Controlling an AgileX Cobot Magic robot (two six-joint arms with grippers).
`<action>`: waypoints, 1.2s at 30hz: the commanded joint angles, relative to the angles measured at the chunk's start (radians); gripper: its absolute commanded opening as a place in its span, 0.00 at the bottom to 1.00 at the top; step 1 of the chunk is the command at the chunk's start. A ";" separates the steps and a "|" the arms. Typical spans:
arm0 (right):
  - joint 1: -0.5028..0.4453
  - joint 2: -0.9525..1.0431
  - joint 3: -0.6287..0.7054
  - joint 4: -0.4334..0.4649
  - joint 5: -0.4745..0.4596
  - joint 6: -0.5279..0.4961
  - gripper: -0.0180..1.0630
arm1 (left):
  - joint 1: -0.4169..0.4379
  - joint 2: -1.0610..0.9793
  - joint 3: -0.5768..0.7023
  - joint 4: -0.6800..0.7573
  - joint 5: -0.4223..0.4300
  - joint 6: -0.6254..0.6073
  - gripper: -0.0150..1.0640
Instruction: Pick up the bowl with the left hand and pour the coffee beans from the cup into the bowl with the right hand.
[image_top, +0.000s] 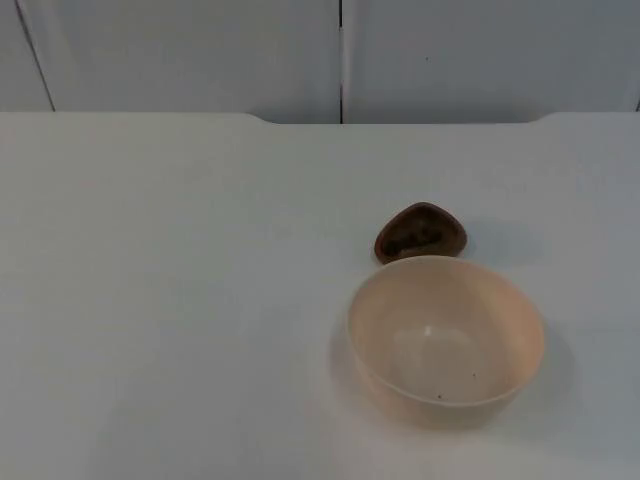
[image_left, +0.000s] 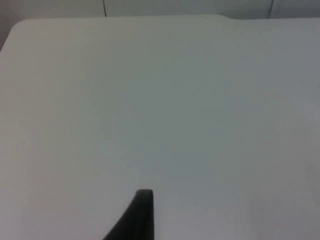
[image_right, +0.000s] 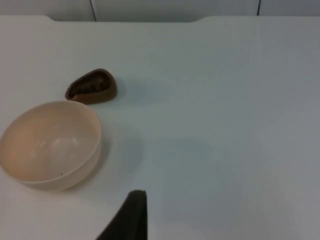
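Sitting upright on the white table, a beige bowl touches a small brown cup; gripper states can't be told.

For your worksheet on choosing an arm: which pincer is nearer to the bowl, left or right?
Right. The right pincer's camera sees the bowl, with the brown cup behind it. The left pincer's fingertip looks onto bare table.
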 joint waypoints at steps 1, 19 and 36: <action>-0.007 -0.004 0.003 0.002 -0.003 -0.005 0.99 | -0.006 -0.005 0.004 0.003 0.001 -0.004 0.99; -0.007 -0.004 0.003 0.002 -0.003 -0.005 0.99 | -0.006 -0.005 0.004 0.003 0.001 0.002 0.99; -0.007 -0.004 0.003 0.002 0.001 -0.007 0.99 | -0.006 -0.005 0.004 0.003 0.001 0.002 0.99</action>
